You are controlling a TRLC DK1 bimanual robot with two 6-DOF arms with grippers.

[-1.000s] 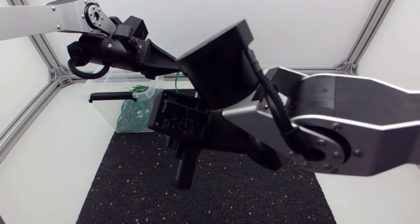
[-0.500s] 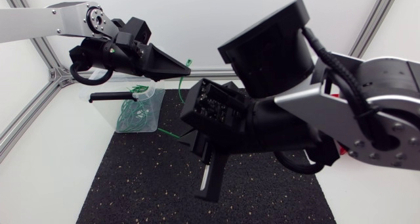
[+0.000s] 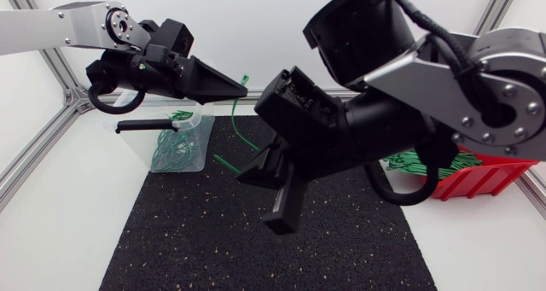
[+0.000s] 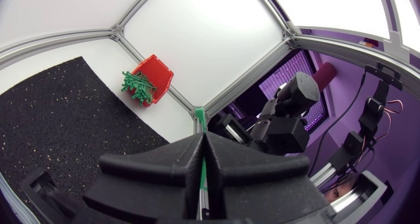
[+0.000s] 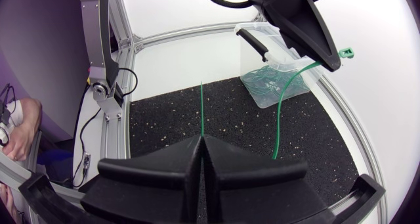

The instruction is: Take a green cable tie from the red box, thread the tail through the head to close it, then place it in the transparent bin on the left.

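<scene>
A green cable tie (image 3: 236, 120) hangs between my two grippers above the black mat. My left gripper (image 3: 241, 90) is shut on it just below its head (image 3: 245, 79); in the left wrist view the tie (image 4: 203, 173) runs between the closed fingers. From there it curves down to my right gripper (image 3: 246, 173), which is shut on the tail, and the tip (image 3: 223, 161) pokes out past the fingers. In the right wrist view the tail (image 5: 201, 109) sticks straight ahead of that gripper (image 5: 201, 140). The red box (image 3: 488, 177) of green ties stands at the right. The transparent bin (image 3: 189, 146) is at the back left.
The bin (image 5: 272, 83) holds several green ties and has a black handle (image 3: 145, 125) at its rim. A black speckled mat (image 3: 171, 240) covers the table's middle. Aluminium frame rails (image 3: 43, 154) run along the table edges. My bulky right arm (image 3: 444, 78) hangs over the right half.
My right arm has swung up and to the right, uncovering the red box, and its gripper has shifted right with the tail. The left gripper holds its place.
</scene>
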